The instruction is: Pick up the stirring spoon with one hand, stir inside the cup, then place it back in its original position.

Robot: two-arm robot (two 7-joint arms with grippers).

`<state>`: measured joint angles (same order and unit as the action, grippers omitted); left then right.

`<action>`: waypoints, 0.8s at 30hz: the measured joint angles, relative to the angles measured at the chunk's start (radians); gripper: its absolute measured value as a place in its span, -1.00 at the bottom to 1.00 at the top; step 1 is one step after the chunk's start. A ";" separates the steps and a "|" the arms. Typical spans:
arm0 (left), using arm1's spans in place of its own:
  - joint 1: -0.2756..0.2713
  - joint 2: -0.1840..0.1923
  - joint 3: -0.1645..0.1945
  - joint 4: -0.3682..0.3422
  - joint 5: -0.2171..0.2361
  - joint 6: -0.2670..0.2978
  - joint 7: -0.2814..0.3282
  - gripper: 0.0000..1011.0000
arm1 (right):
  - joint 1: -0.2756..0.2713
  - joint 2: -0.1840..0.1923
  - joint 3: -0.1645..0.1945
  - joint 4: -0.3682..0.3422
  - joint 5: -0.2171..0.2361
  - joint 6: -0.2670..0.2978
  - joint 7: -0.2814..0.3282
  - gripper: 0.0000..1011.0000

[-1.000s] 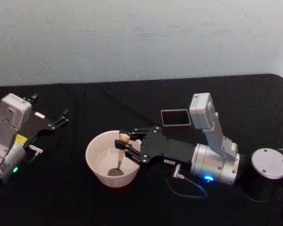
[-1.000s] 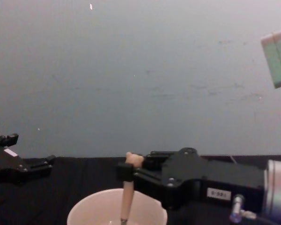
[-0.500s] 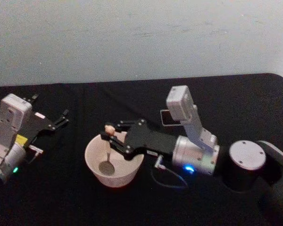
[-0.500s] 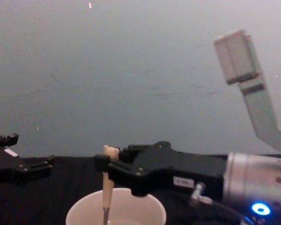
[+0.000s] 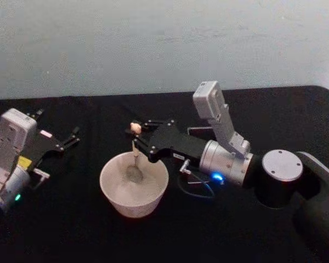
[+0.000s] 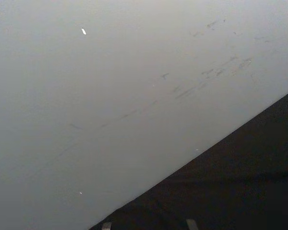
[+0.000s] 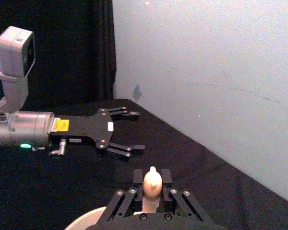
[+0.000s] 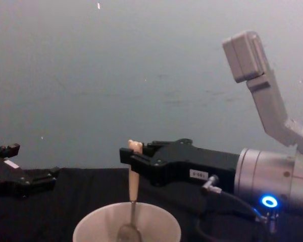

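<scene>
Presently the stirring spoon [image 5: 134,173] is pinched near the top of its peach handle between the closed-in fingers of the right gripper [image 5: 136,137], with the bear head standing just above the fingertips. Below the fingers the spoon is held nearly upright, and its steel bowl is set inside the cup [image 5: 111,189], under the rim. The black, pale-rimmed holder [image 5: 193,130] is seen to the right of those fingers, partly covered by the right arm. The left gripper [image 5: 57,123] is parked well apart from the cup over the black table [image 5: 71,230], its fingers spread with nothing between them.
</scene>
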<state>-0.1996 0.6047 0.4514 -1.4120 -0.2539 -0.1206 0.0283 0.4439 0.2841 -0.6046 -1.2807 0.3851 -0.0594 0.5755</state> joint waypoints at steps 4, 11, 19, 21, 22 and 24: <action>0.000 0.000 0.000 0.000 0.000 0.000 0.000 0.98 | -0.005 0.009 0.013 -0.004 0.000 0.000 0.000 -0.57; 0.000 0.000 0.000 0.000 0.000 0.000 0.000 0.98 | -0.032 0.042 0.036 -0.046 0.009 0.007 0.008 -0.57; 0.000 0.000 0.000 0.000 0.000 0.000 0.000 0.98 | -0.062 0.077 0.049 -0.088 0.029 0.020 0.022 -0.57; 0.000 0.000 0.000 0.000 0.000 0.000 0.000 0.98 | -0.068 0.084 0.050 -0.095 0.032 0.022 0.025 -0.57; 0.000 0.000 0.000 0.000 0.000 0.000 0.000 0.98 | -0.074 0.091 0.051 -0.103 0.034 0.024 0.029 -0.57; 0.000 0.000 0.000 0.000 0.000 0.000 0.000 0.98 | -0.080 0.099 0.051 -0.110 0.037 0.024 0.035 -0.57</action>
<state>-0.1996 0.6047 0.4514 -1.4120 -0.2539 -0.1205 0.0283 0.3638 0.3827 -0.5540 -1.3910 0.4224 -0.0351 0.6104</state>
